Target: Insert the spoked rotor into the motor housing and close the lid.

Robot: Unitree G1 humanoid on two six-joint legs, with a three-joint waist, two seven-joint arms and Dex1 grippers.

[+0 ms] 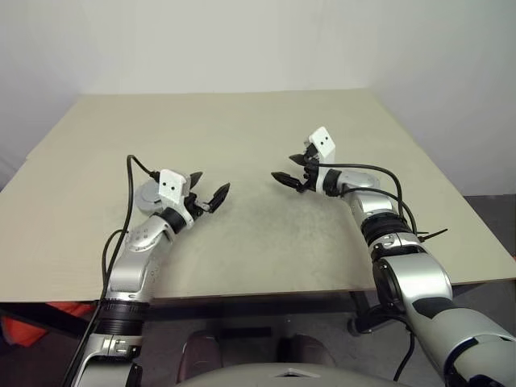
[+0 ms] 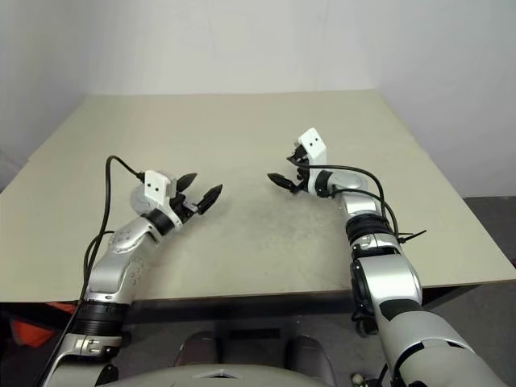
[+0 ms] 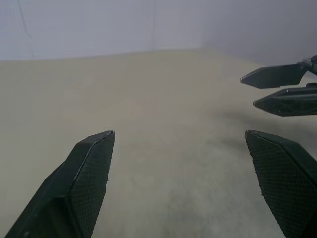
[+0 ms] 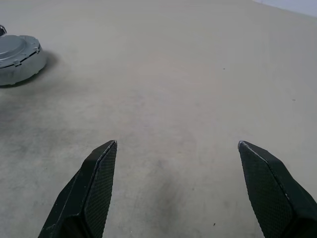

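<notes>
A short round grey puck lies on the table behind my left wrist; its flat dull-grey lid [image 4: 15, 47] with a notched edge sits on top of the motor housing [image 4: 22, 69], whose inside is hidden. In the left eye view this puck [image 1: 145, 193] is partly covered by my left hand. The spoked rotor is out of view. My left gripper [image 1: 211, 184] hovers open and empty just right of the puck, pointing toward the table's middle. My right gripper [image 1: 284, 167] is open and empty too, facing the left one across a gap; its tips also appear in the left wrist view [image 3: 247, 91].
The beige table [image 1: 242, 121] stretches bare to the far wall. Its front edge [image 1: 266, 294] runs just below my forearms. A black cable [image 1: 129, 201] loops up from my left arm, and another [image 1: 387, 189] along my right forearm.
</notes>
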